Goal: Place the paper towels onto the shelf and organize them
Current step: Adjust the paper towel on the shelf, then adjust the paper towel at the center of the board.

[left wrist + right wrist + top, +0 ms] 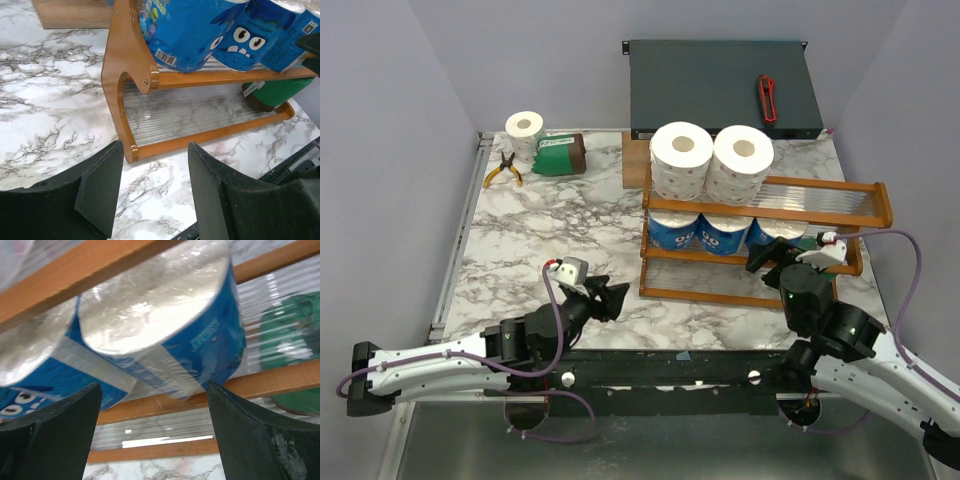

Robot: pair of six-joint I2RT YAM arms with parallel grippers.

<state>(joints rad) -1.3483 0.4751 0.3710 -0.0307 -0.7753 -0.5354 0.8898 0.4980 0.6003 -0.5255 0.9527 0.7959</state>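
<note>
Blue-wrapped paper towel rolls (725, 235) sit on mid tier of orange-brown wooden shelf (700, 293), ctr-right of frame; two bare white rolls (682, 150) up top. R jaws released, just by a blue roll; L jaws apart, empty.

White arms (430, 362), black pincers (613, 300), purple cables (918, 270)

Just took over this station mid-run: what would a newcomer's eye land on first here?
The long orange-brown wooden shelf right of centre: two bare white paper towel rolls on its top tier's left end, blue-wrapped rolls on the tier below. The right gripper, fingers open, is close in front of those blue rolls. A third bare white roll and a green-wrapped roll sit at the marble table's far-left corner.
</note>
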